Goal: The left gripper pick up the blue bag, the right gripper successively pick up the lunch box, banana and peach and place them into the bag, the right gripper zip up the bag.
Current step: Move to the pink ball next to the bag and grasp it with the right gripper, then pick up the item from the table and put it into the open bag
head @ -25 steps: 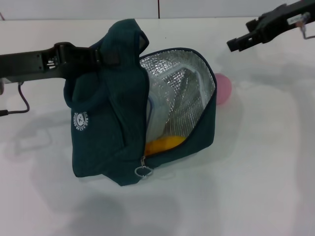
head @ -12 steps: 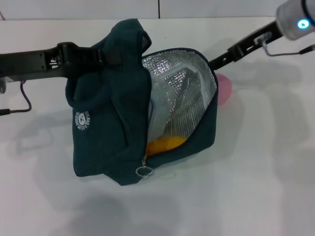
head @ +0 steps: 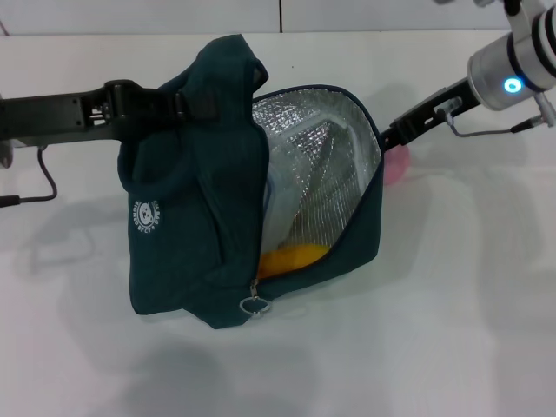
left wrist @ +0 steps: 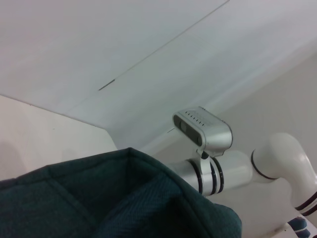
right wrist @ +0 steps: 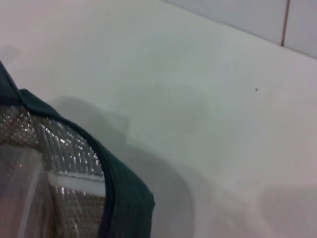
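- Left gripper jaws clamp the blue bag by its top, keeping the mouth open.
- Right gripper reaches toward the peach behind the bag; its jaw state can't be told.
- Banana and lunch box sit inside.

Peach mostly hidden behind blue bag rim and right gripper, whose fingertips can't be made out. Banana and lunch box only partly seen inside bag.

White table, grey wall behind
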